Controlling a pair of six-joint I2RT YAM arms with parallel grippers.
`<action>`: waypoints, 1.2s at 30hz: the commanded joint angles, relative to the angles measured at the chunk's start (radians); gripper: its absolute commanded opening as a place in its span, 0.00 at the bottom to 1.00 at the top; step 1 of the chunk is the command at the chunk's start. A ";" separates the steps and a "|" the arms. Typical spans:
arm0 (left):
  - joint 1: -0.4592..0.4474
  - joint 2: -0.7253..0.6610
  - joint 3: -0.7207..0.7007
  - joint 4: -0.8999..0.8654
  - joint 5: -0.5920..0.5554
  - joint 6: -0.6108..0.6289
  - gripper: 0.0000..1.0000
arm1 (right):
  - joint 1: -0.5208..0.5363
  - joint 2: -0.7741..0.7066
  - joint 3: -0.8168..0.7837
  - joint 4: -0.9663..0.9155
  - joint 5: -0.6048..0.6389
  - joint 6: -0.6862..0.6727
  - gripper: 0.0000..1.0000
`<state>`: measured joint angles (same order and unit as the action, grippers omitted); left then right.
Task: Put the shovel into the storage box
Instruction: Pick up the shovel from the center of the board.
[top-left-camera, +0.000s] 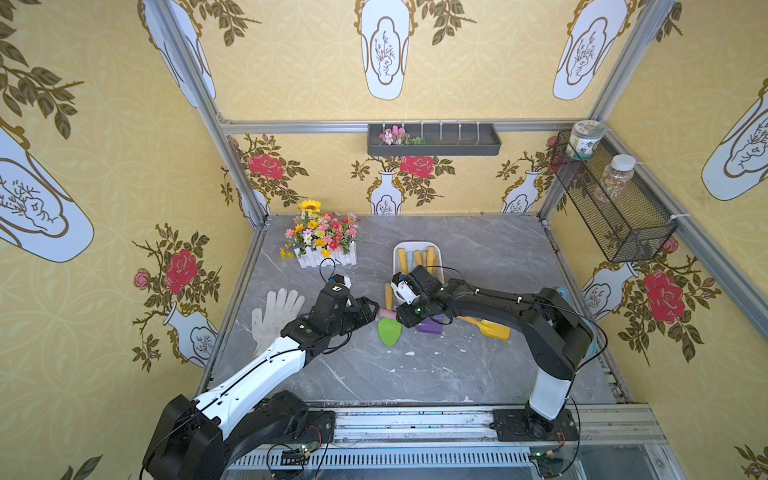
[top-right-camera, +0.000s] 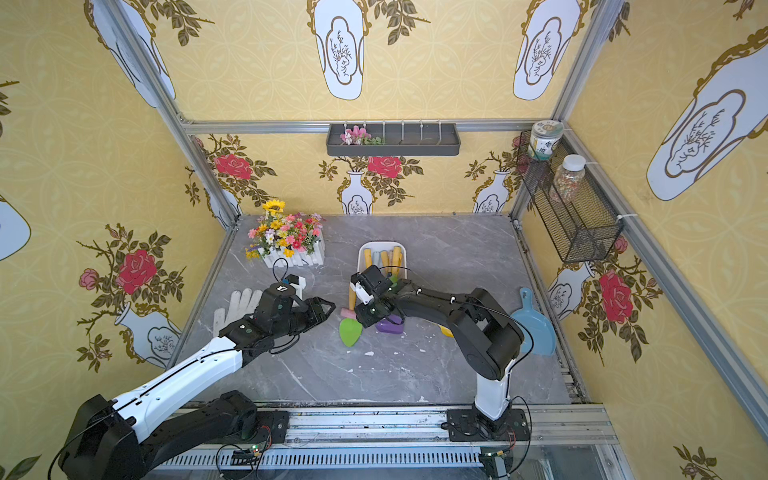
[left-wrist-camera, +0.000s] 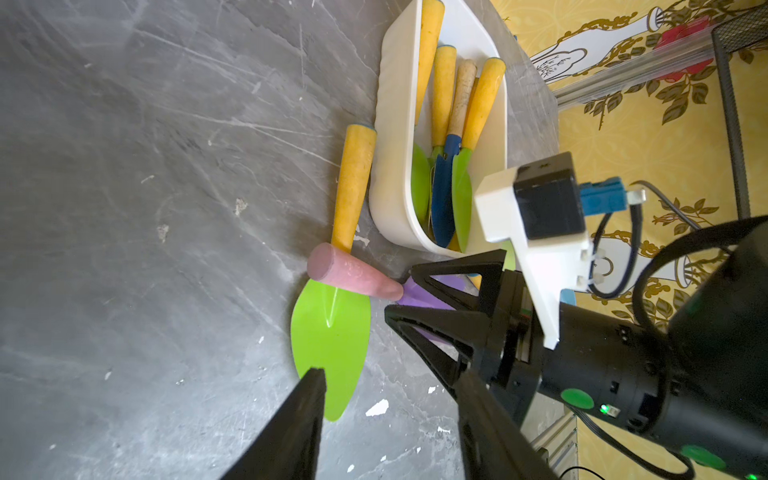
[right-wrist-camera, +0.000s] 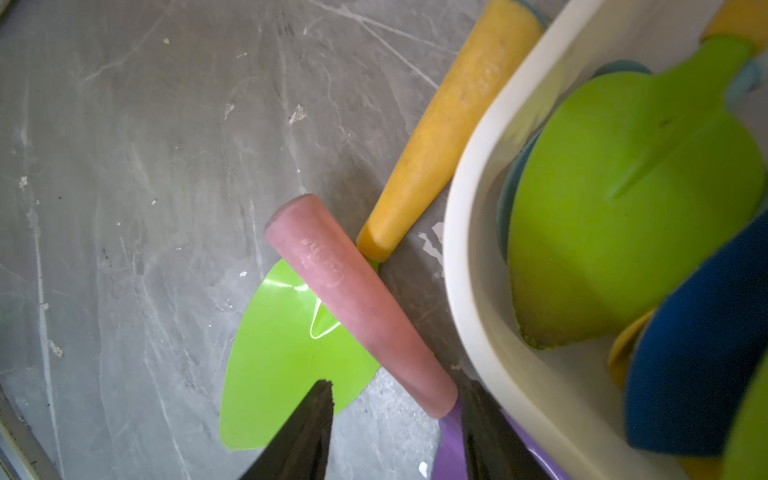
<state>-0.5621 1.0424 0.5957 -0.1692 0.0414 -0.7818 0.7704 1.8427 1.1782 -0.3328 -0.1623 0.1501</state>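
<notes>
Our right gripper (right-wrist-camera: 397, 386) hangs with jaws apart, straddling the neck of the pink shovel (right-wrist-camera: 357, 299), clamping nothing. That shovel lies on the table (right-wrist-camera: 124, 208) just beside the white box (right-wrist-camera: 469, 249), its handle crossing the blade of the green shovel (right-wrist-camera: 282, 365). Our left gripper (left-wrist-camera: 390, 374) is spread and empty near that blade. We see three risks: a slipping grip at the tapered neck, dragging the green shovel, and the two grippers colliding.

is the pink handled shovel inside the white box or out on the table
Out: the pink-handled shovel lies on the table beside the storage box, its handle resting across a green blade.
</notes>
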 joint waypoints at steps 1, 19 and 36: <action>0.001 0.001 -0.011 0.009 0.010 0.003 0.55 | 0.003 0.028 0.018 0.028 -0.003 -0.027 0.53; 0.000 0.011 -0.019 0.024 0.016 -0.003 0.55 | 0.051 0.109 0.066 0.002 0.054 -0.054 0.51; 0.000 -0.007 -0.034 0.028 0.016 -0.010 0.55 | 0.092 0.115 0.118 -0.044 0.114 -0.084 0.25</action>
<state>-0.5621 1.0367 0.5678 -0.1558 0.0483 -0.7929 0.8566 1.9621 1.2896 -0.3611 -0.0719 0.0753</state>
